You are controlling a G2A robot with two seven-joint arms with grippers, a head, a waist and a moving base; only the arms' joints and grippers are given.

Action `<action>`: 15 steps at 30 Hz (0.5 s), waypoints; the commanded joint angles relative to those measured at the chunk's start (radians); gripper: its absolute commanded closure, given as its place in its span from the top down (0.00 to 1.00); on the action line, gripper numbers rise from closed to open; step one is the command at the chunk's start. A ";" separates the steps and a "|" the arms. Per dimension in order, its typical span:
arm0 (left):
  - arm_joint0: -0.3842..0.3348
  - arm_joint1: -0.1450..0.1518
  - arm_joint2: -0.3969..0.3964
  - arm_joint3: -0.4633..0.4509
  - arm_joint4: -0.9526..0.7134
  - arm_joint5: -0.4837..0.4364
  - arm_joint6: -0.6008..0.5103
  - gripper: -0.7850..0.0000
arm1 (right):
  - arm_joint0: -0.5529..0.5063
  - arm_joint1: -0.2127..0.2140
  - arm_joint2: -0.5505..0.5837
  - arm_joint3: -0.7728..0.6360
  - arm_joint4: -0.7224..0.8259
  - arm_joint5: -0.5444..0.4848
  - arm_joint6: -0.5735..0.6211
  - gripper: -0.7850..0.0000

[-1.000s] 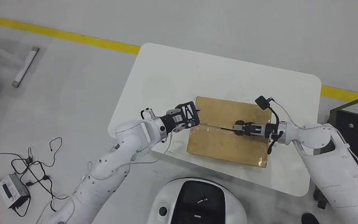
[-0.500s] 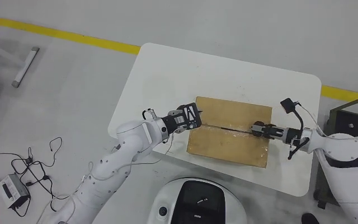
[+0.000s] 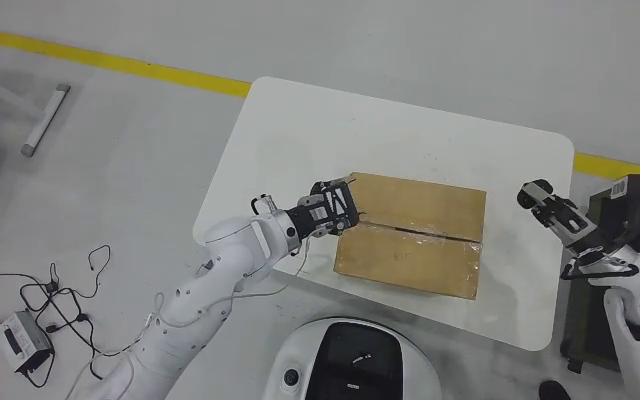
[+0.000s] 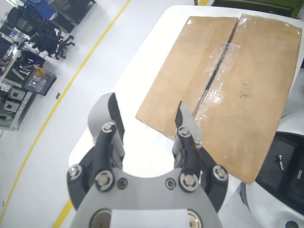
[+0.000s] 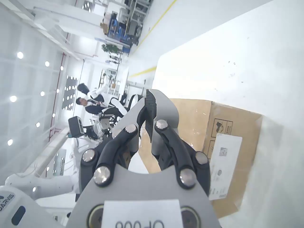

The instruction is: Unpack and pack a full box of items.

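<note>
Box [image 3: 410, 235] closed on table [image 3: 400, 130], left pincer [image 4: 147, 100] spread beside it

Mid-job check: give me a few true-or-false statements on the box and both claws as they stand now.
1. The box has its top flaps closed. True.
2. The left claw is shut on a flap. False: it is open, at the end of the box.
3. The right claw is above the box. False: it is beside the box, apart from it.
4. Clear tape lies along the box's middle seam. True.
</note>
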 commanded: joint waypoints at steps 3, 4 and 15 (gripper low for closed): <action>0.006 -0.001 0.001 -0.002 0.000 0.020 0.013 1.00 | 0.002 0.000 -0.001 0.002 0.000 0.000 0.010 0.00; 0.004 -0.001 -0.001 -0.002 0.005 0.028 0.017 1.00 | 0.002 0.000 -0.001 0.002 0.000 0.000 0.010 0.00; -0.014 -0.012 -0.085 -0.025 -0.092 0.230 -0.048 1.00 | -0.128 -0.041 0.012 -0.091 0.065 0.138 -0.531 0.00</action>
